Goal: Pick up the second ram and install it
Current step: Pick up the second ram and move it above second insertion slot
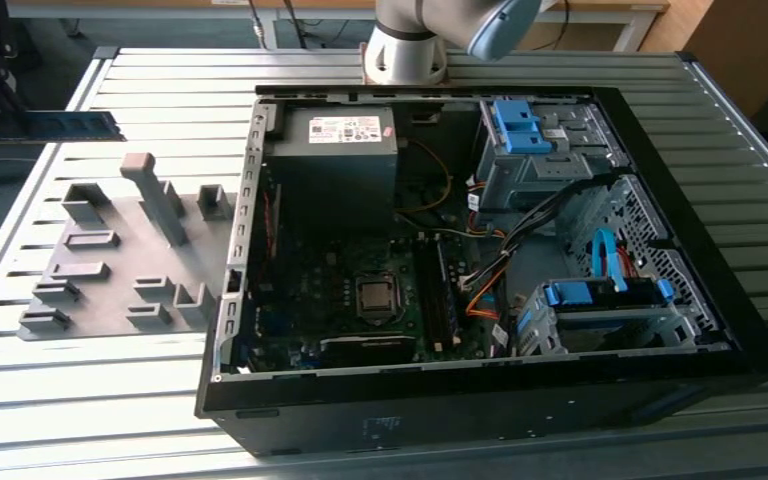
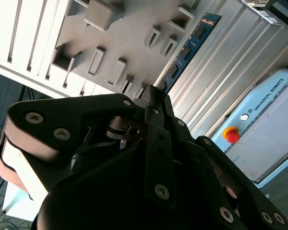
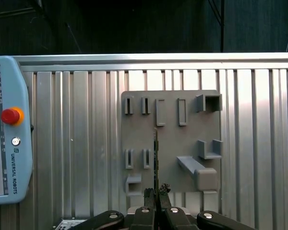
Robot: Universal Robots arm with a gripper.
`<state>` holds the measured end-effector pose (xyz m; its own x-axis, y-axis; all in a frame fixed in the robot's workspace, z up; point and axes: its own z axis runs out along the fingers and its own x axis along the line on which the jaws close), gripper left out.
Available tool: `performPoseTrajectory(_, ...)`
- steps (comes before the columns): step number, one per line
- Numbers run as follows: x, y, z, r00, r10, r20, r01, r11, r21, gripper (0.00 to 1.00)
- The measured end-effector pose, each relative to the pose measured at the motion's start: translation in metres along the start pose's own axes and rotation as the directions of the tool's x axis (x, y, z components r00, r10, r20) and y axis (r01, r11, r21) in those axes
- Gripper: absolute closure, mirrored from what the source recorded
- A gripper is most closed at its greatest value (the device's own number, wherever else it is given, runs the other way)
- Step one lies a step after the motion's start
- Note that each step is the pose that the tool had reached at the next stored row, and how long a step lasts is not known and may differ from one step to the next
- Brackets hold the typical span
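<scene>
One memory module, the second ram (image 1: pixel 71 125), is off the fixture and in the air. In the exterior view it hangs level above the table's far edge on the exterior view's left, beyond the grey fixture plate (image 1: pixel 124 262) and well apart from the open computer case (image 1: pixel 744 330).

Grip: in both wrist views the gripper (image 3: pixel 156 194) has its jaws drawn almost together, clamped flat on the faces of the board. The first wrist view shows the second ram (image 3: pixel 156 153) edge-on as a thin line running out from the fingertips over the fixture plate (image 3: pixel 170 139). In the second wrist view part of the blue strip (image 2: pixel 187 48) projects past the gripper (image 2: pixel 155 93), but the hold appears to be nearer the middle.

Surroundings: a teach pendant (image 3: pixel 5 143) with its red stop button (image 3: pixel 9 116) lies on the slatted table (image 1: pixel 157 420) beside the plate. Inside the case, long dark slots (image 1: pixel 435 300) sit just beside the processor socket (image 1: pixel 377 298), and a bundle of coloured cables (image 1: pixel 484 285) runs close by.

Risks, as judged:
- The board sticks out on both sides of the fingers; any knock could pivot the board in the jaws and spoil its alignment.
- A tilted or reversed board pressed into a slot could jam or damage the contacts.
- The cables near the slots could snag the board or the fingers.
- The case wall leaves little margin for a level entry.
</scene>
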<state>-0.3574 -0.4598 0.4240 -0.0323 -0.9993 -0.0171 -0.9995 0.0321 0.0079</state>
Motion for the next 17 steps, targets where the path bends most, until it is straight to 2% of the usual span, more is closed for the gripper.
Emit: performPoseTrajectory(17,-0.0003,-0.0102,-0.0001,1.0,0.0,0.0,0.0,1.0,-0.0001,0.86)
